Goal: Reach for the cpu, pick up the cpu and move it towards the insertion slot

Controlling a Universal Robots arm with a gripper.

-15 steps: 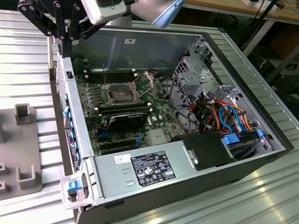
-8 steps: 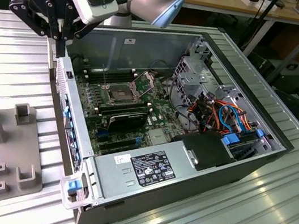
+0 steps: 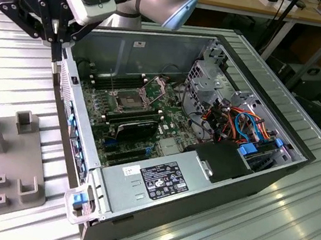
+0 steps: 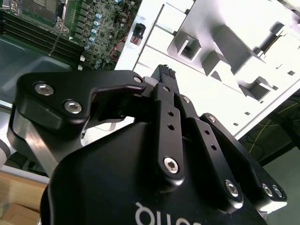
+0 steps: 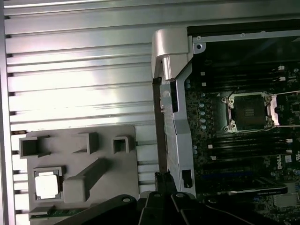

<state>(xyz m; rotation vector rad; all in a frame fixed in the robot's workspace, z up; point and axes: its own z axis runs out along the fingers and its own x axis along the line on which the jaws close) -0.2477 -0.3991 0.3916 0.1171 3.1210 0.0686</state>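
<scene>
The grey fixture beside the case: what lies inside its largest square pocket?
The cpu lies flat in that pocket of the grey fixture, silvery top up. The pocket's floor under it is covered by the chip.

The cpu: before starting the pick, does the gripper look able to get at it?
Probably yes. The cpu lies uncovered in a pocket of the grey fixture, with nothing above it. The gripper hangs outside the computer case, near its wall.

The cpu (image 5: 48, 183) is silvery, the fixture (image 5: 65, 151) grey, motherboard (image 3: 167, 114) green.
</scene>
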